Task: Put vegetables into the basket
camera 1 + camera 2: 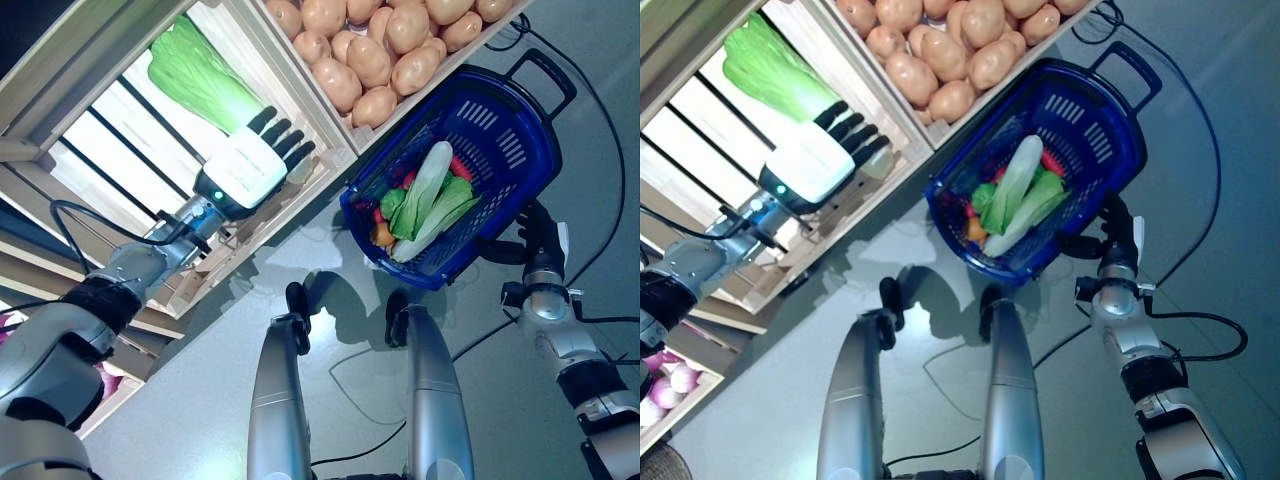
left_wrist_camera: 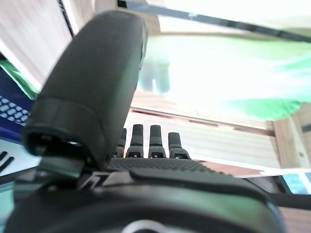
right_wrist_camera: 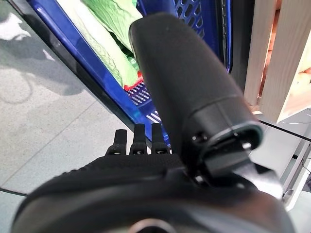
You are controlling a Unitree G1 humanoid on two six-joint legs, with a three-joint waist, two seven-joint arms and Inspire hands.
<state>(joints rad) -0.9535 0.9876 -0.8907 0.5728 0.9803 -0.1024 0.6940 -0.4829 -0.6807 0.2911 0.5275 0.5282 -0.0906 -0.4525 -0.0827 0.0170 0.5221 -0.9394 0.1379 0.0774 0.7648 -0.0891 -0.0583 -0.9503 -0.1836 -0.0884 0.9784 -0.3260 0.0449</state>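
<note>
- Blue plastic basket (image 1: 505, 150) sits right of centre on the floor, slotted walls, black loop handle at upper right; it holds a pale cabbage (image 1: 425, 185), green leaves and small red and orange pieces.
- Left hand (image 1: 262, 160) at upper left of centre reaches into the wooden crate (image 1: 330, 135); fingers straight, grasping nothing, tips next to the stalk end of a leafy green (image 1: 195, 75). Contact unclear.
- Leafy green lies in that crate at upper left: ruffled bright-green leaf, pale smooth stalk end toward the hand.
- Right hand (image 1: 535, 250) at lower right by the basket's rim; wrist view shows fingers straight, thumb up, holding nothing. Whether it touches the rim, cannot tell.
- Judged step: reach and grasp the green, basket partly filled.
- To do it well: close round the firm stalk end, not the floppy leaf; lift clear of the crate's wall before swinging right to the basket.
- Potatoes (image 1: 375, 45) fill the next crate at top centre: round, tan, smooth skins, likely to roll if bumped.
- Crates are light slatted wood; floor (image 1: 200, 380) is smooth grey.
</note>
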